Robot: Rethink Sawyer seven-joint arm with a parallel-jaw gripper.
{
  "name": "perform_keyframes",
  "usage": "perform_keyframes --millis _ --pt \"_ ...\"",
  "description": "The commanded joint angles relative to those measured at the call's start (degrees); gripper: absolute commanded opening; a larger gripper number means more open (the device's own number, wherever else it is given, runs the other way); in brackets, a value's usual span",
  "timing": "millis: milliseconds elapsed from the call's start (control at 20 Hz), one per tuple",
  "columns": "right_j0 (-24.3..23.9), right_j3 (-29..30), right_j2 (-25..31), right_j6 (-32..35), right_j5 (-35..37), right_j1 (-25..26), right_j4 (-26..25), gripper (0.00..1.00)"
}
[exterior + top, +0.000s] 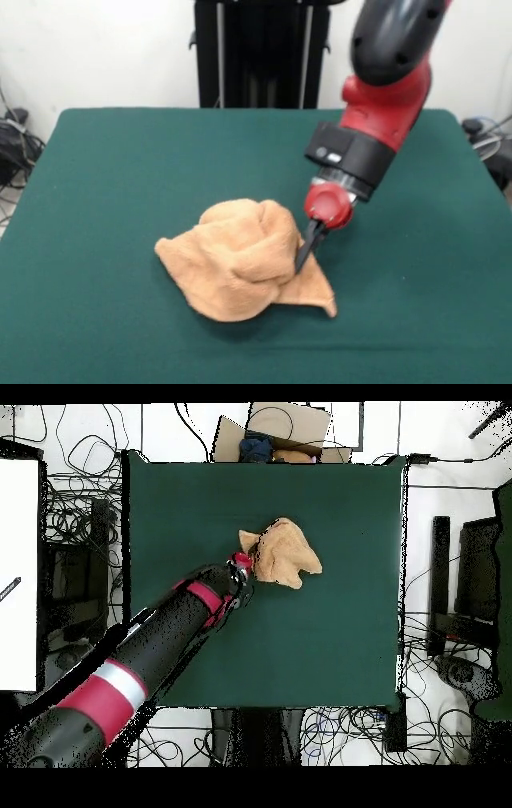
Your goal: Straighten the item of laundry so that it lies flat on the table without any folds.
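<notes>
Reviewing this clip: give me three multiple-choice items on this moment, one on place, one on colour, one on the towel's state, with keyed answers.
1. Where is the gripper?
A. At the towel's edge
B. Far off at a table corner
C. Out of sight

2. What colour is the table?
A. White
B. Dark green
C. Red

3. How does the towel lie?
A. Spread flat
B. Hanging off the table
C. Bunched in a heap

Answers: 1 A, the dark tips meet the cloth's side. 2 B, green cloth covers it. 3 C, it is mounded with folds, one corner sticking out.
</notes>
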Motion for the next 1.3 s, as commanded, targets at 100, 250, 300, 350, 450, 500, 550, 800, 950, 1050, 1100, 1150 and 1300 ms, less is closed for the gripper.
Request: perform_keyframes --millis 100,250,300,350,450,500,550,800,950,1050,1100,1150,1300 --pt "-5.68 -8.56 4.92 5.57 -6.68 9.23 1.38 1.0" --pt "-5.54 -9.04 4.12 5.81 -7.16 10.16 2.26 1.0" --pt "-5.57 -9.21 4.01 5.86 -7.32 10.42 2.45 1.0" --pt "-5.65 -9.08 4.26 5.77 -7.33 10.07 2.1 1.0" --pt "-5.79 -9.07 4.36 5.75 -7.4 10.01 1.84 1.0" --pt "-5.8 -9.15 4.34 5.78 -7.33 10.09 1.79 1.0" --pt "-5.73 -9.12 4.36 5.82 -6.88 9.97 1.69 1.0" --pt "-7.29 -9.31 9.34 3.49 -0.57 7.17 -1.47 1.0" --pt "-7.03 -9.03 9.93 3.61 0.9 6.61 -1.23 1.0" --pt "-7.17 -8.59 11.02 3.2 1.96 5.51 -1.65 1.0" --pt "-7.38 -8.22 11.84 2.8 2.59 4.67 -2.07 1.0" --pt "-7.66 -7.98 12.76 2.35 3.22 3.88 -2.45 1.0" --pt "-8.7 -7.35 15.39 1.09 4.81 1.83 -3.56 1.0"
